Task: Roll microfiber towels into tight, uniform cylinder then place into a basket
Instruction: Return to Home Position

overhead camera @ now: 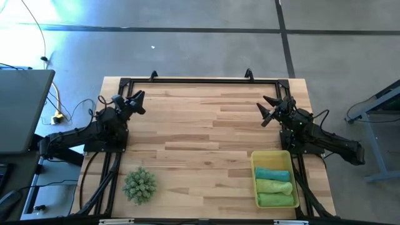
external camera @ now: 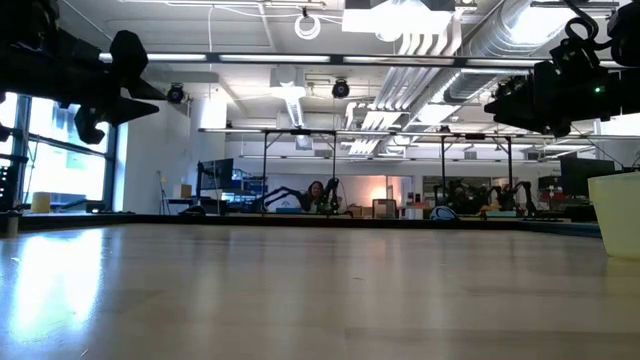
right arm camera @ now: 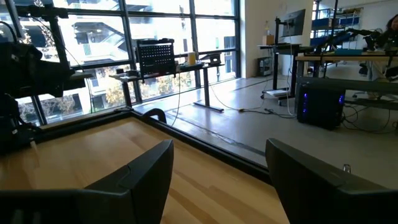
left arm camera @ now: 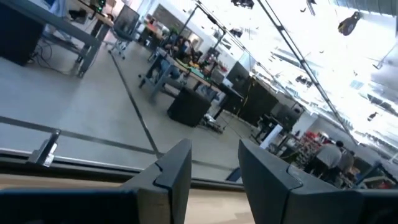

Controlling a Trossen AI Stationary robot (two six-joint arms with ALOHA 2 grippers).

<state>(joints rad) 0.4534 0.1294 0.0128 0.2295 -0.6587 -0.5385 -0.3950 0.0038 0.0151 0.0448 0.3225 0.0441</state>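
Holding nothing, parted: left pincer [overhead camera: 139, 103] at nine o'clock, right pincer [overhead camera: 265, 111] at three o'clock, both raised above tabletop [overhead camera: 200, 137]. Packed in basket [overhead camera: 270, 154] at five o'clock: three rolled microfiber towels [overhead camera: 275, 186].

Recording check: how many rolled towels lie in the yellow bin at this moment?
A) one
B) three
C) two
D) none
B: the high view shows the teal towel, the pale yellow-green towel and the bright green towel rolled and lying side by side inside the basket; the left gripper and right gripper are open and empty.
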